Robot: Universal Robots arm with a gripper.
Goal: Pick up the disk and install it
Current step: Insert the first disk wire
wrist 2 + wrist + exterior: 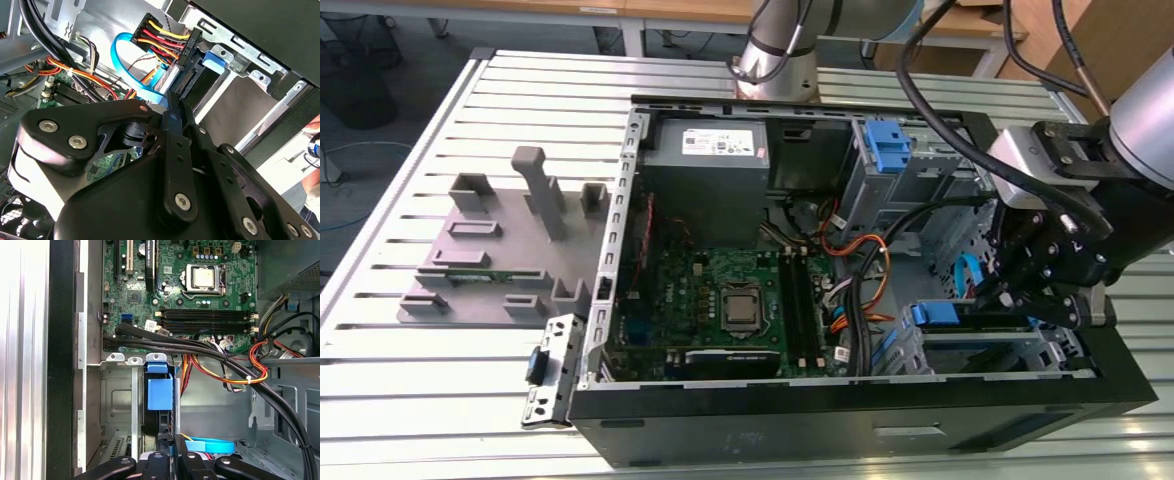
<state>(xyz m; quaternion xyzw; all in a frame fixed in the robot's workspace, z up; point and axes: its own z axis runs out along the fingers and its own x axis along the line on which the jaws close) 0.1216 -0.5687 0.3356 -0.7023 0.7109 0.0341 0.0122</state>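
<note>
One disk (160, 395) in play, and it is standing on edge inside the metal drive cage (117, 390) at the front corner of the open computer case (854, 430), its blue plastic bracket facing the first wrist view. The gripper (170, 455) is clenched on it, black fingers (187, 467) pinched together on the thin rear edge. By my reading this is a dense, rigid metal slab: heavy for its size, no give at all, smooth flanks that could slide under a weak pinch, and delicate inside, so no knocks. The flat metal sides look like the safest hold; the bracket seems springy and the connector end (184, 82) fragile. Around it, a stamped grey sheet-metal cage with punched holes, a glossy blue ribbon cable (125, 65), bundled red, yellow and black wires (160, 37), and a green circuit board (200, 300). Everything sits on a ribbed aluminium table (400, 380).
</note>
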